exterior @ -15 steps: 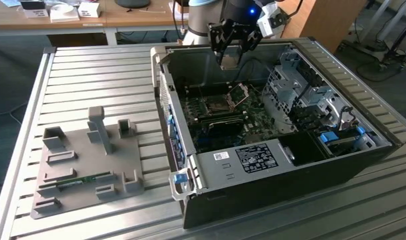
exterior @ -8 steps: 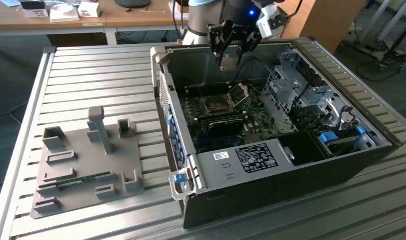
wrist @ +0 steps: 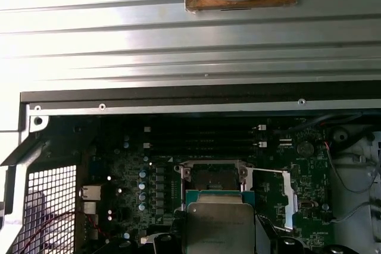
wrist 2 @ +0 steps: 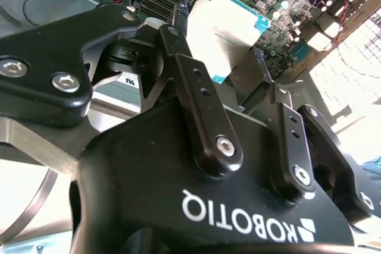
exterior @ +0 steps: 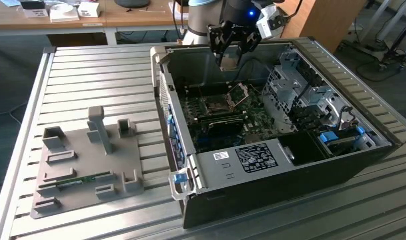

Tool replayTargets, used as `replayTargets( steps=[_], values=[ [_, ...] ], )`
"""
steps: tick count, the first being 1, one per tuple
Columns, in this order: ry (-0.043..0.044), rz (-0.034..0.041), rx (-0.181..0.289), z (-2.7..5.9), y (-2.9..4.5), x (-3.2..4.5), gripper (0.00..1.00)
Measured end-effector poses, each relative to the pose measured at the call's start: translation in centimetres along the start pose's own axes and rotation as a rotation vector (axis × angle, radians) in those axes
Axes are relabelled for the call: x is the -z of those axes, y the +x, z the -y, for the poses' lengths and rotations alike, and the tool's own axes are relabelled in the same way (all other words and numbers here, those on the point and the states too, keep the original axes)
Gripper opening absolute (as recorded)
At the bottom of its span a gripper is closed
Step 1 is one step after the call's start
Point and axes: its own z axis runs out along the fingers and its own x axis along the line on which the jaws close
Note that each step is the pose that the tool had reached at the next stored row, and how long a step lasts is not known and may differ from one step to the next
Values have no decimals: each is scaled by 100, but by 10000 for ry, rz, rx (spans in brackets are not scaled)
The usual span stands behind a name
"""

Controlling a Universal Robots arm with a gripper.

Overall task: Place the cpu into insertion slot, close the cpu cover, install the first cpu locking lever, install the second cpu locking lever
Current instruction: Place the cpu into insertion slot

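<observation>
My gripper (exterior: 228, 55) hangs over the back part of the open black computer case (exterior: 270, 185), shut on the cpu (exterior: 228, 63). In the second wrist view the cpu (wrist 2: 223, 28), a flat silvery square with a green edge, sits between the black fingers (wrist 2: 196, 81). It is held above the motherboard, apart from it. The insertion slot (exterior: 218, 103) lies open and bare on the green board, and in the first wrist view the insertion slot (wrist: 212, 176) lies just beyond the cpu (wrist: 219, 224). The cpu cover (exterior: 241, 92) stands tilted up beside the slot; the same cpu cover (wrist: 280, 197) also appears in the first wrist view.
Long black memory slots (wrist: 202, 138) run beside the socket. A metal drive cage (exterior: 303, 95) fills the case on the exterior view's right. A grey fixture plate (exterior: 83, 165) carrying a green memory stick (exterior: 76, 181) lies on the ribbed metal table (exterior: 96, 75).
</observation>
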Motion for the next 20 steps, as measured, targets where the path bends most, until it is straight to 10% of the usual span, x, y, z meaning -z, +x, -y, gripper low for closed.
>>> replayTargets(
  steps=[20],
  values=[
    [0,0,0,4,-1,-45,54]
  ],
)
